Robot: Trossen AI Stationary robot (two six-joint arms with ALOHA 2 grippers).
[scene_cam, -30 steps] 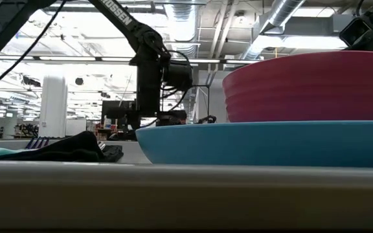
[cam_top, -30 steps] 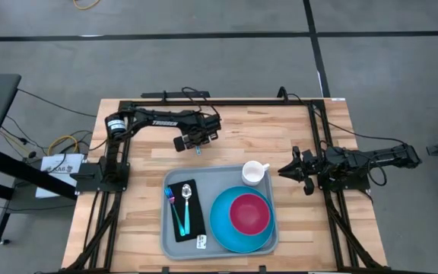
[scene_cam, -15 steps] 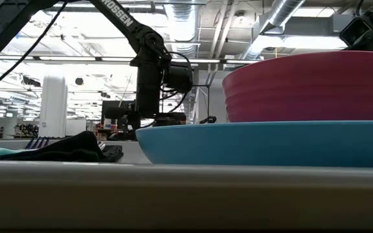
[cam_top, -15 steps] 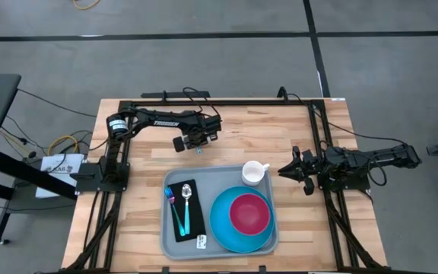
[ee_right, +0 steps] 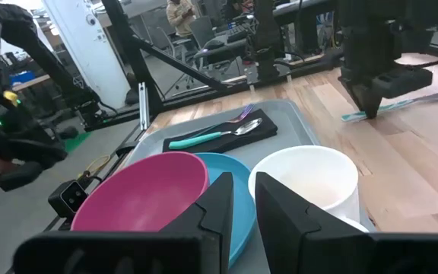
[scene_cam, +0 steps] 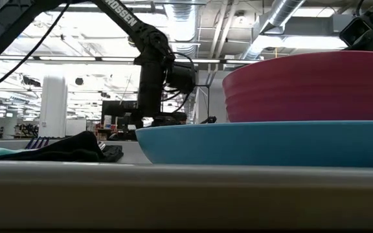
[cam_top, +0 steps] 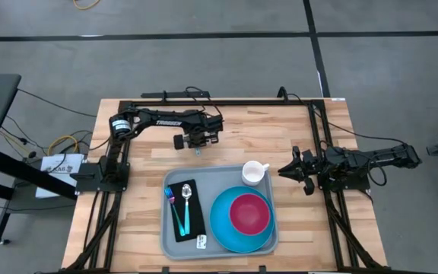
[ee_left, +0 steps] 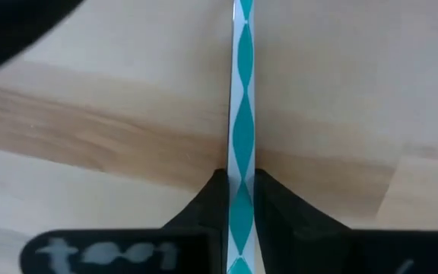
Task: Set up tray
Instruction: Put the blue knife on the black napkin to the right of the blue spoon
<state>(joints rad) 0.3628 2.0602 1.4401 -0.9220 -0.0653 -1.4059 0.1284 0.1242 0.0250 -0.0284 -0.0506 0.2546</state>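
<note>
The grey-blue tray (cam_top: 168, 236) lies near the table's front edge. It carries a blue plate (cam_top: 220, 228) with a pink bowl (cam_top: 249, 213), a white cup (cam_top: 255, 173), and a black napkin (cam_top: 192, 221) with a spoon and a fork. Beyond the tray a utensil with a teal-and-white handle (ee_left: 242, 91) lies flat on the wood. My left gripper (cam_top: 197, 147) points down over it, shut on the handle. My right gripper (cam_top: 283, 170) waits level at the tray's right side, behind the cup (ee_right: 310, 183), slightly open and empty. My left gripper pinches the utensil's patterned handle (ee_left: 241, 176) between its two fingers (ee_left: 204, 209), which sit on the handle's two long sides. The fingers come from above, pointing down, across the handle. The utensil lies on the table.
A small white tag (cam_top: 202, 242) lies on the tray's near edge. Black frame rails (cam_top: 219, 103) run along the table's far, left and right sides. Bare wood lies left and right of the tray.
My left gripper has stayed over the utensil, rolled its wrist a little and shut on the handle. The utensil lies where it was.
</note>
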